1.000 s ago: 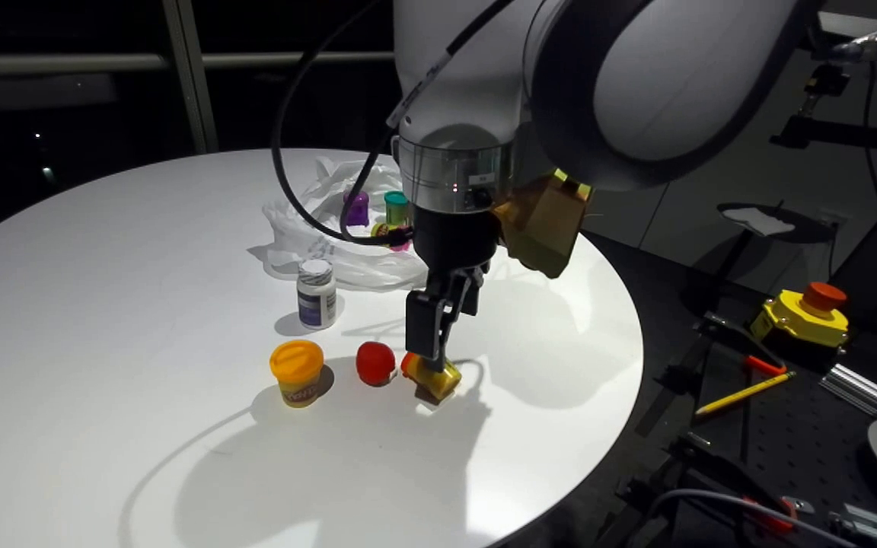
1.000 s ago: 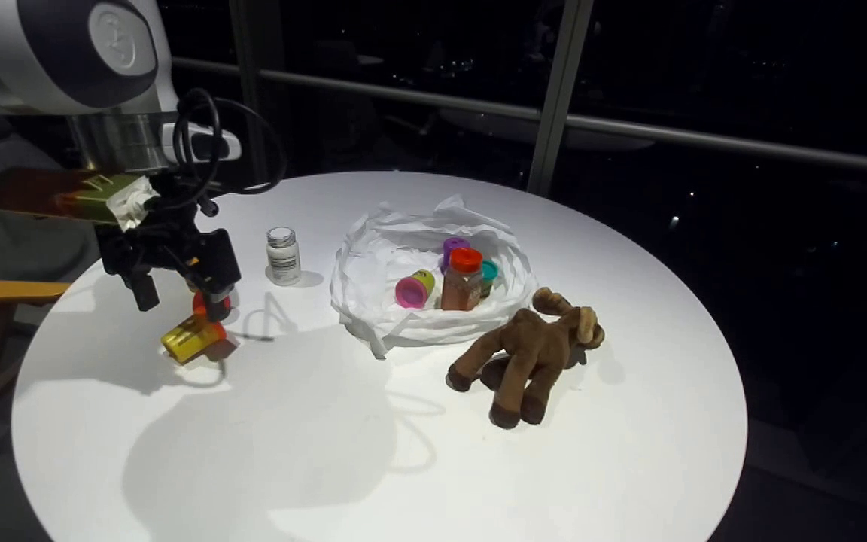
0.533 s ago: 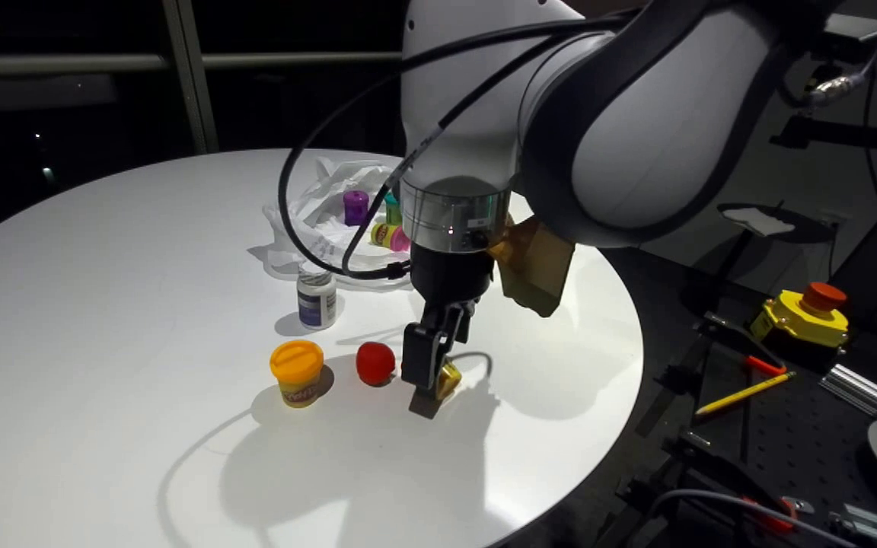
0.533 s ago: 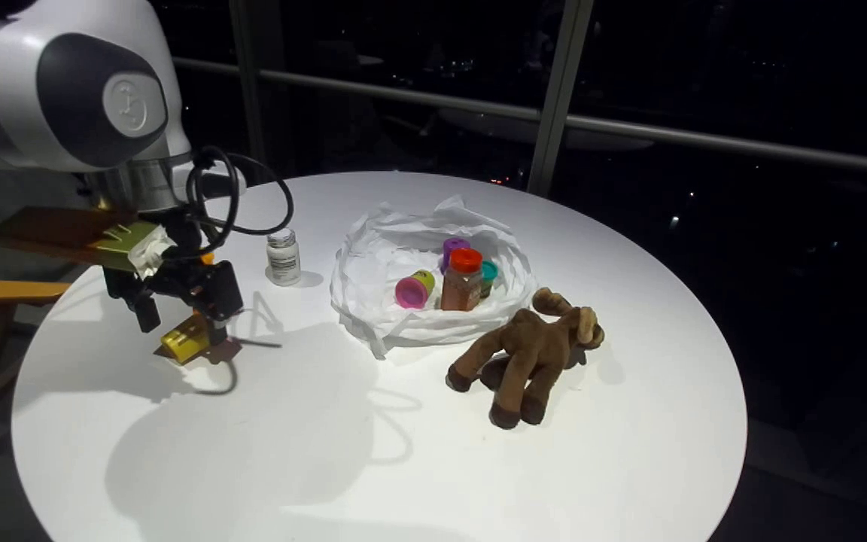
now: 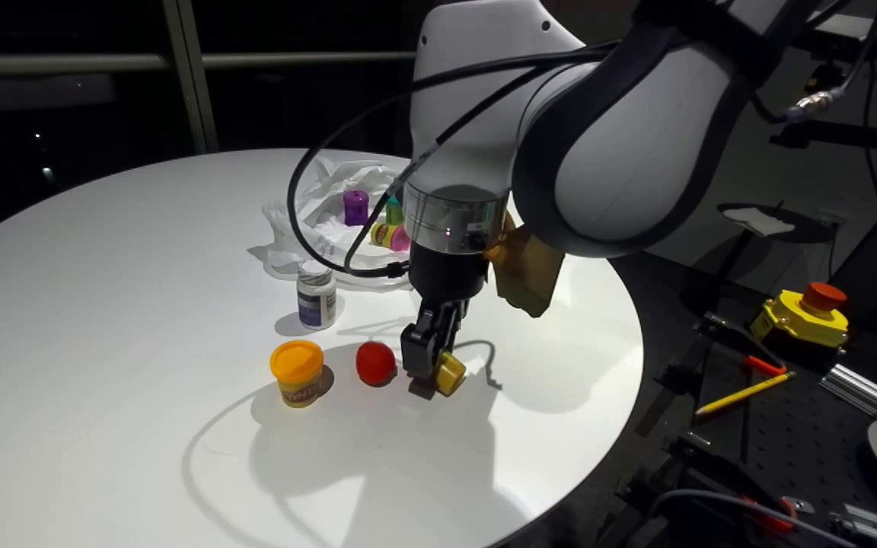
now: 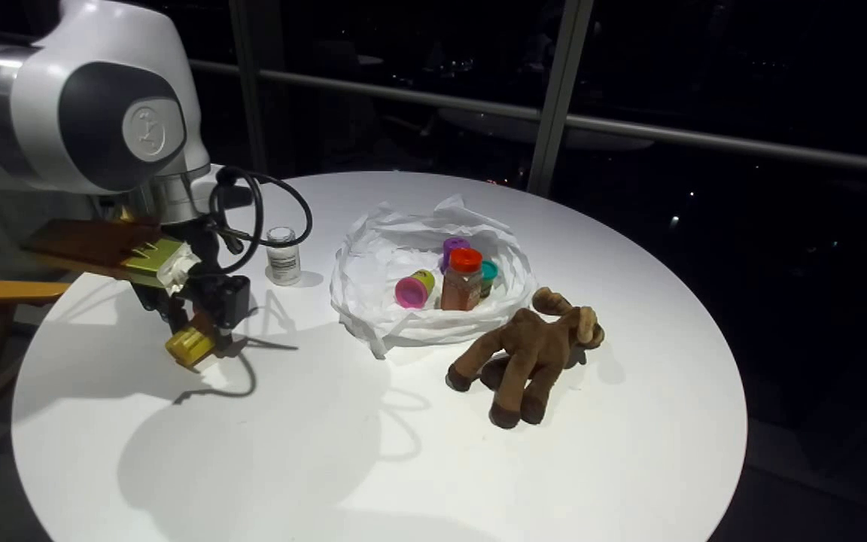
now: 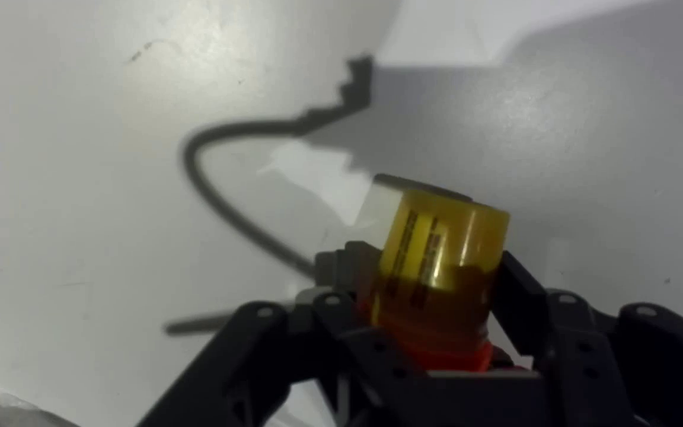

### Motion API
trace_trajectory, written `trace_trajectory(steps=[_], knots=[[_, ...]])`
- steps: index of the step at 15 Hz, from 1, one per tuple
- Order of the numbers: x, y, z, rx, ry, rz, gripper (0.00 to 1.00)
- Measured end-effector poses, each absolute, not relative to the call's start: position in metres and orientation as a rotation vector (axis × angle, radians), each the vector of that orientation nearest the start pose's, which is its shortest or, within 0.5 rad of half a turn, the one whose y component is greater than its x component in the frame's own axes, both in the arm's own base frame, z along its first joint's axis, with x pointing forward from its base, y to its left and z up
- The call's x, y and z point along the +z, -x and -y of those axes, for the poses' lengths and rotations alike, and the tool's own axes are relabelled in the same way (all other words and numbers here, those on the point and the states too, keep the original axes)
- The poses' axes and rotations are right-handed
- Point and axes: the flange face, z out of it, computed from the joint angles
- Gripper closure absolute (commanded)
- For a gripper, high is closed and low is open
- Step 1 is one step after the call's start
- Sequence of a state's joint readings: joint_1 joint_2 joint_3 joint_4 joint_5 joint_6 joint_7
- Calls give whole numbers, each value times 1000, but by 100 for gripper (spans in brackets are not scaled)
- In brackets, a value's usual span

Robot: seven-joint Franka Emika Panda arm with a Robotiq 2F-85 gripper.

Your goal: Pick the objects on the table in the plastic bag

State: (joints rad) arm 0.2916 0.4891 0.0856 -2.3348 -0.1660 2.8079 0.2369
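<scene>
My gripper [image 7: 436, 264] is closing on a yellow container [image 7: 445, 237] with a red-orange lid, its fingers on both sides. The container lies tilted low over the white table [image 6: 554, 474]; I cannot tell whether it touches. Beside it sit a red rounded object [image 5: 375, 363], an upright orange-lidded tub [image 5: 298, 373] and a white bottle [image 5: 317, 297]. The open plastic bag [image 6: 362, 290] holds a purple tub [image 6: 454, 252], a pink-lidded tub [image 6: 415, 290], a red-lidded jar [image 6: 463, 286] and a teal-lidded tub [image 6: 488, 277]. A brown plush [image 6: 531, 350] lies by the bag.
Black cables [image 5: 309, 236] loop out from the wrist. An amber plate [image 5: 530, 270] sticks out beside the gripper. Off the table stand a yellow box with a red button [image 5: 804, 316] and a wooden chair arm [image 6: 8, 291].
The gripper has come down over the yellow container and is closing on it. The container has turned and tilted slightly between the fingers. Other objects have stayed put.
</scene>
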Motion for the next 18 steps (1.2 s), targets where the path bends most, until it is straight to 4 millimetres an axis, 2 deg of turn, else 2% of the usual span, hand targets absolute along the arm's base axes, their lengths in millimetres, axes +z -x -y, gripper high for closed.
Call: trace_trajectory(steps=[1, 5, 8, 14, 18], knots=[[126, -467, -195, 8, 3125, 455, 80], [127, -468, -194, 1, 3122, 475, 81], [133, -476, -181, -4, 3150, 464, 81], [172, -519, -157, -57, 3207, 417, 81], [179, -550, -150, -79, 3218, 390, 81]])
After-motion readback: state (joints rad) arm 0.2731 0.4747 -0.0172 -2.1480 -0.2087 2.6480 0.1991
